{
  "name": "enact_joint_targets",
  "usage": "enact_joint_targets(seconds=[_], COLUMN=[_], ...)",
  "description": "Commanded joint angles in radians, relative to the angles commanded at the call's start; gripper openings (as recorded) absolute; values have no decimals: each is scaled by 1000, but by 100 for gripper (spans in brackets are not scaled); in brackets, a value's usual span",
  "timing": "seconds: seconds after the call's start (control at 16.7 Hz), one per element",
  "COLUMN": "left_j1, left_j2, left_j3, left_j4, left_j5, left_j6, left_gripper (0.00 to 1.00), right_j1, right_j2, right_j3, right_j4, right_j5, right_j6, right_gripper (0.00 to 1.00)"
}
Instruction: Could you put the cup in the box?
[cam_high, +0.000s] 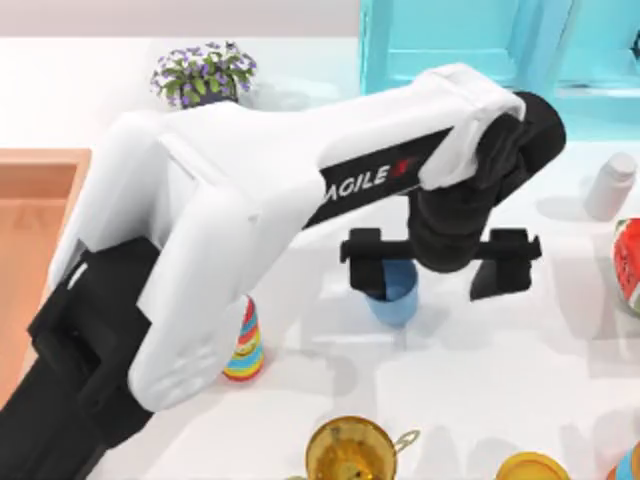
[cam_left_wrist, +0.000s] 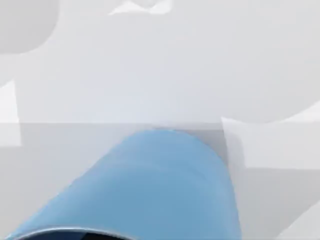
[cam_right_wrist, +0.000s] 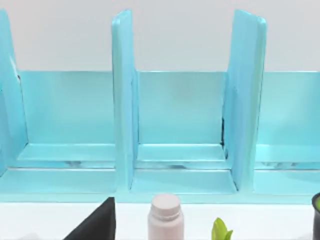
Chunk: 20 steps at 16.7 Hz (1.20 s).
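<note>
A white table (cam_high: 520, 400) is seen from above. Set on it are a blue cup (cam_high: 393, 296) near the middle, a striped rainbow cone (cam_high: 245, 348) to its left, an orange-tan box (cam_high: 40, 215) at the left edge, a purple-flowered plant (cam_high: 203, 73) and teal cabinet (cam_high: 480, 45) at the back, a white bottle (cam_high: 610, 186) at right, and a gold trophy (cam_high: 348, 452) in front.

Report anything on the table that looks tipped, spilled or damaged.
Nothing stands out. The blue cup stands upright under the left gripper, whose fingers straddle it; the pink bottle and gold trophy stand upright too.
</note>
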Motion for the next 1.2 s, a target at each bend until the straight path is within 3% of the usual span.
enact_joint_targets(seconds=[0.6, 1.2], left_j1=[0, -2], left_j2=[0, -1], left_j3=[0, -1], left_j4=[0, -1], left_j5=[0, 0], left_j6=[0, 3], left_gripper=[2, 0], right_j1=[0, 0], right_j2=[0, 0], right_j3=[0, 0], right_j4=[0, 0], right_j5=[0, 0], right_j6=[0, 0], right_gripper=[100, 100])
